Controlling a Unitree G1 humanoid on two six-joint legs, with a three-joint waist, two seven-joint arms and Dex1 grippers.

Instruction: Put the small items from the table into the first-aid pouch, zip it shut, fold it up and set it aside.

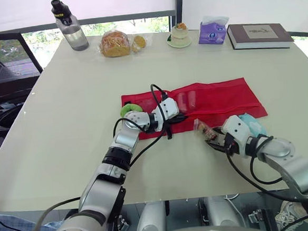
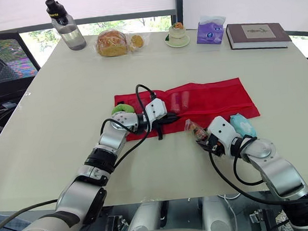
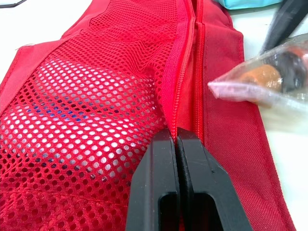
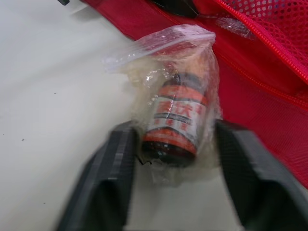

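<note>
Here the left gripper (image 3: 174, 132) is clenched, its two black fingers pressed flat together with the red zipper (image 3: 186, 62) seam of the first-aid pouch (image 1: 216, 98) running in between their tips. Beyond those tips the pouch stretches away, unfolded flat on the white table (image 1: 63, 100). Its mesh panel (image 3: 86, 106) lies to one side of the fingers and a plain red strip to the other. Pale and dark shapes show through the mesh, too vague to name. Behind the fingers, against the left wrist, a green item (image 1: 128, 109) rests at the pouch's end.

The right gripper (image 4: 175, 126) is closing around a small bottle (image 4: 175, 115) sealed in a clear plastic bag (image 4: 163, 41). One finger sits on each side of it, and the crumpled plastic touches both. The bottle is dark with an orange and white label, and it points away from the fingers toward the pouch's near edge, just short of the red fabric. Behind these fingers, beside the right wrist, a teal packet (image 1: 252, 124) lies at the pouch's corner.

Well beyond both sets of fingers, along the table's far edge, stand a water bottle (image 1: 72, 28), bagged bread (image 1: 114, 44), a dessert cup (image 1: 179, 35), a purple tissue pack (image 1: 213, 32) and a brown book (image 1: 258, 35).
</note>
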